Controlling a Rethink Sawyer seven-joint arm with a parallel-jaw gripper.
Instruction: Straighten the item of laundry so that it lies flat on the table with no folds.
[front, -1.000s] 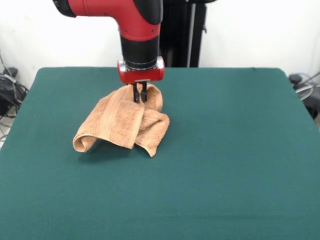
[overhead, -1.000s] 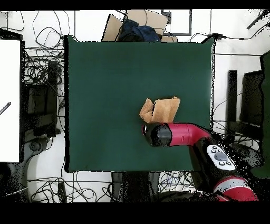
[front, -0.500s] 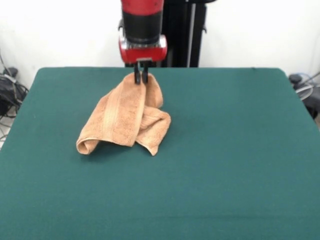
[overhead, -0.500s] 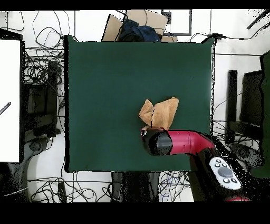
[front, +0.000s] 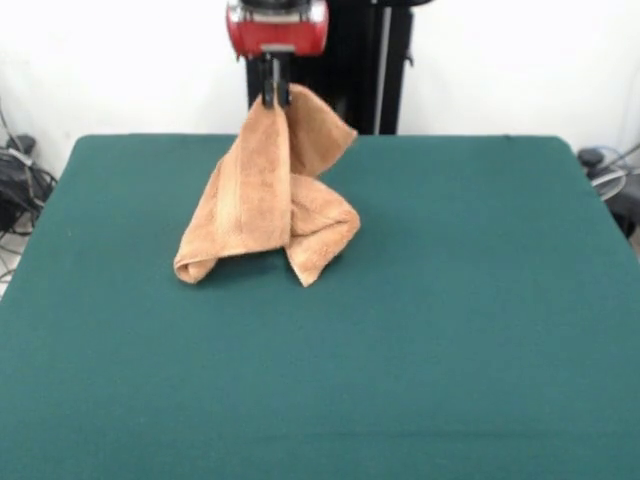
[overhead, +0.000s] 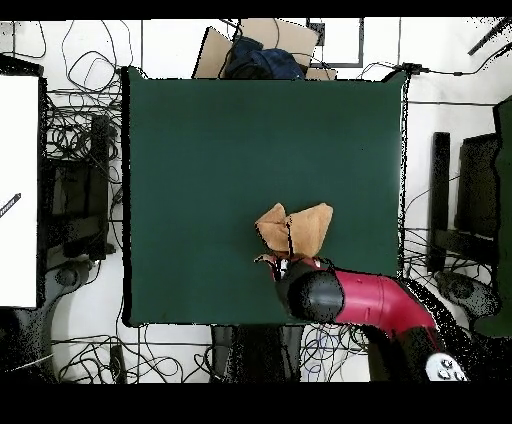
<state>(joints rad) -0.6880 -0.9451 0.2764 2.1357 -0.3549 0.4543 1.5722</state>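
Observation:
The orange-tan towel hangs bunched from one pinched spot, its lower folds still resting on the green table. My gripper is shut on the towel's top edge, high above my side of the table. From overhead the towel shows as a small folded heap just beyond the red arm, which hides the gripper itself. The towel's left lobe and right lobe touch the cloth surface.
The table stretches wide around the towel. Cables and boxes lie off the table's edges; a cardboard box with dark cloth sits beyond the far edge in the overhead view.
The gripper has risen steadily with the towel in its grip, drawing the towel up into a taller hanging shape. The towel's lower folds have slid a little toward the robot.

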